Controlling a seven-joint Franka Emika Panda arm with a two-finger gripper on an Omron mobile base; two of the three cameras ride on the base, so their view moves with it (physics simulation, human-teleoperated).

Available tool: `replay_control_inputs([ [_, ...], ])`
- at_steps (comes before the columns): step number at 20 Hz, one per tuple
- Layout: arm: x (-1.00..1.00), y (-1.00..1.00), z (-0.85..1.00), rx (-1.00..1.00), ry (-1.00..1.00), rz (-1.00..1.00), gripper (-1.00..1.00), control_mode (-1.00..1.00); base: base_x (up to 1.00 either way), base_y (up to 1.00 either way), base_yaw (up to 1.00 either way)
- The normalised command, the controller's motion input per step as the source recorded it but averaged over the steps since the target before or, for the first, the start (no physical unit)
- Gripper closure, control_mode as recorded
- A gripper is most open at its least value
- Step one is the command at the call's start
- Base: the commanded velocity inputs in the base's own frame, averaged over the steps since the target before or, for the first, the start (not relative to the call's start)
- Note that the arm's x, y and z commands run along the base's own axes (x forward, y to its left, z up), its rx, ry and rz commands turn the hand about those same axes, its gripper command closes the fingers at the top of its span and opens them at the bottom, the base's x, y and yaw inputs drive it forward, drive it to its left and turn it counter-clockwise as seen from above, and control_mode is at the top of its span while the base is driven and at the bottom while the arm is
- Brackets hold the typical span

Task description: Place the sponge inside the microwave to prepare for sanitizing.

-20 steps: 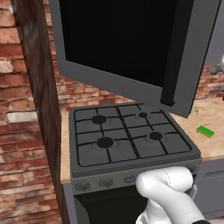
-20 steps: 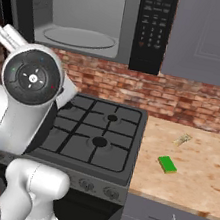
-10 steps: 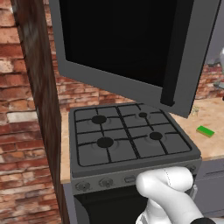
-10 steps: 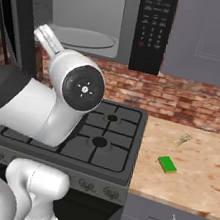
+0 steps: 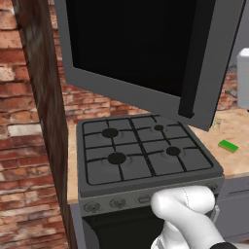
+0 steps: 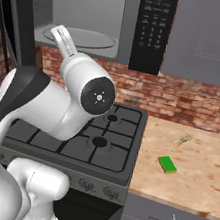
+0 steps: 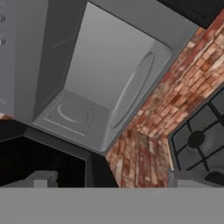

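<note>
in the left base view the microwave [image 5: 146, 53] hung above the stove [image 5: 143, 155] with its dark glass door swung wide toward the camera, hiding the cavity. the sponge [image 5: 228, 145] lay flat on the wooden counter [image 5: 238, 131] to the right of the stove, green face up, well apart from the microwave. a tiny pale object [image 5: 216, 123] sat farther back on the same counter.

in the right base view the microwave [image 6: 97, 13] showed its light grey interior and round turntable [image 6: 78, 38], with the black keypad panel [image 6: 153, 28] at its right. the white arm bent across the left half of the picture in front of the stove [image 6: 96, 142]. the sponge [image 6: 166, 164] rested on the counter [image 6: 194, 166] just right of the stove, nearer than the pale object [image 6: 181, 139].

in the hand view, rolled sideways, the camera looked into the open microwave [image 7: 105, 87], with brick wall [image 7: 153, 131] and a stove burner [image 7: 197, 140] beside it. the fingertips were hardly visible, so i could not tell how wide the gripper stood.
</note>
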Motion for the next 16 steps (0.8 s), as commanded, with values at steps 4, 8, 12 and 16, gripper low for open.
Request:
replay_control_inputs([
  [4,0.31,0.11,-0.04,0.08,0.00,0.00,-1.00,-1.00,0.00,0.00,0.00],
  [8,0.26,0.13,-0.01,0.06,0.00,0.09,-1.00,-1.00,0.00,0.00,0.00],
  [12,0.18,0.09,0.02,0.11,0.08,0.20,-1.00,-1.00,0.00,0.00,0.00],
  [16,0.05,0.02,0.04,0.11,0.12,0.27,-1.00,-1.00,0.00,0.00,0.00],
])
